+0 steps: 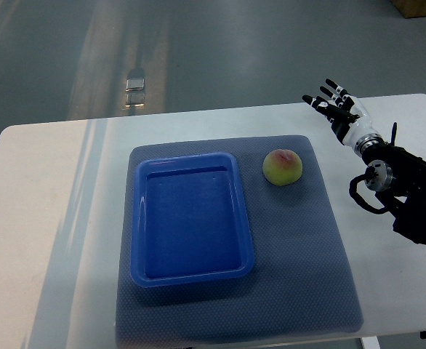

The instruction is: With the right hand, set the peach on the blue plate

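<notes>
The rectangular plastic plate (191,218) is bright blue. The round peach (282,167) is yellow-green with a pink blush. The textured mat (300,276) is grey-blue.

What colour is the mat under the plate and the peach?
Greyish blue with a fine woven texture, seen in the top view: the mat lies on the white table.

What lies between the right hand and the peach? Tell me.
Nothing: in the top view only bare grey mat and white table separate the open right hand from the peach.
</notes>
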Tool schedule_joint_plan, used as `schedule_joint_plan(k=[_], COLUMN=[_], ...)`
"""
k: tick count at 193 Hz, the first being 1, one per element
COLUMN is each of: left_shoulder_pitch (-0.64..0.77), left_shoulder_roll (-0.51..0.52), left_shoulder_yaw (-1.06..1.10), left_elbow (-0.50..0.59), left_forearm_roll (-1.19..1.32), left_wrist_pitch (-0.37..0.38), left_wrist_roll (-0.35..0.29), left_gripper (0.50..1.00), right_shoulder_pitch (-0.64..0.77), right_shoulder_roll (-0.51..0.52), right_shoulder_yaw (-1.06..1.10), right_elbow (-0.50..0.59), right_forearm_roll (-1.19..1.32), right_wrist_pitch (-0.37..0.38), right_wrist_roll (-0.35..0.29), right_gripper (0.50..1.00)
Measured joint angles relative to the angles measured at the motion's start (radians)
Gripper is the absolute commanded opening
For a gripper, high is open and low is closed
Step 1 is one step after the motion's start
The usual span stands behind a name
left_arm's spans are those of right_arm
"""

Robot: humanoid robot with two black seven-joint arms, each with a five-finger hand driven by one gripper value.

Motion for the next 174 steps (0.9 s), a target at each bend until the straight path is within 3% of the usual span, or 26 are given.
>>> schedule_joint_plan(k=[123, 174], left_shoulder_pitch=[0.000, 0.001], left_shoulder_roll=[0.000, 0.000], left_shoulder_yaw=[0.001, 0.001], left_elbow=[0.000, 0.000], left_forearm_roll=[0.000, 0.000], left_wrist_pitch=[0.000, 0.000], left_wrist_roll=[0.000, 0.000], left_gripper=[1.000, 1.000], right_shoulder_pitch=[0.006, 0.034], right_shoulder_roll=[-0.003, -0.026], right_shoulder_yaw=[-0.011, -0.012], right_elbow=[0.000, 0.000], right_forearm_roll=[-0.011, -0.239], right_wrist_pitch=[0.006, 0.024], right_wrist_roll=[0.005, 0.006], right_gripper=[0.932, 0.930])
